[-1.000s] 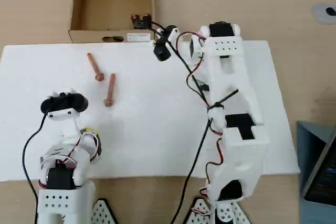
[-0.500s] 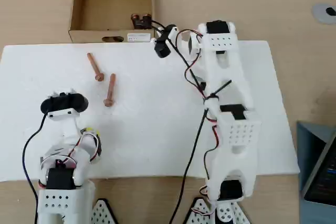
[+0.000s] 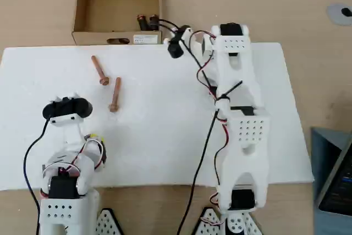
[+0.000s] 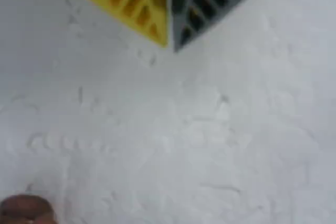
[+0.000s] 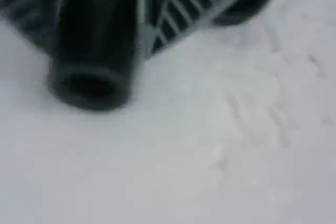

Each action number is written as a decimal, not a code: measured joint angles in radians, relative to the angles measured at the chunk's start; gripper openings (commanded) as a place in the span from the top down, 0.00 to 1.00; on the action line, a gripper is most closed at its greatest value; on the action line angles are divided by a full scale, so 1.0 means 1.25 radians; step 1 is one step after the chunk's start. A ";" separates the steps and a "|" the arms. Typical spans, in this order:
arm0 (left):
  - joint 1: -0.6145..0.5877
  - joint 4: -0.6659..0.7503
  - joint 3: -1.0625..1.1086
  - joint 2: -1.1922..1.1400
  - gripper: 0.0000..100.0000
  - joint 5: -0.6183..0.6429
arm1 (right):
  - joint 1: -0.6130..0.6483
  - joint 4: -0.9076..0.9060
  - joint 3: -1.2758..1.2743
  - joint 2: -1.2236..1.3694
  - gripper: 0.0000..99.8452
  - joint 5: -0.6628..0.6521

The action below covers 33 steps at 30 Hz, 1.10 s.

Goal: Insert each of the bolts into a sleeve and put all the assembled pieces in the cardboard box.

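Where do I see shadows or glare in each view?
High view: even light, no glare on the white mat; the bolts cast faint shadows. Right wrist view: soft shadow on the mat under the sleeve. Left wrist view: no glare.

Bright, even light falls from above on the wide white foam sheet in the high view, and it almost glows. The long white plastic right arm lays only a soft, pale shadow beside it (no hard edges). The open brown cardboard box is a bit darker inside. In both wrist views the sheet looks dull grey, with a soft shadow under the black tube in the right one.
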State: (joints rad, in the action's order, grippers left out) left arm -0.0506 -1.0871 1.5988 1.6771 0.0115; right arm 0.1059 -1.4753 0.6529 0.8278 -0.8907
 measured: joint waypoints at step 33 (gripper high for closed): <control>0.000 0.000 0.000 0.000 1.00 0.000 | 0.002 -0.231 0.238 -0.169 0.99 0.232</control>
State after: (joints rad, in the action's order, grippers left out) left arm -0.0506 -1.0871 1.5988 1.6771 0.0115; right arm 0.1089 -1.7637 0.9505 0.6160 -0.6007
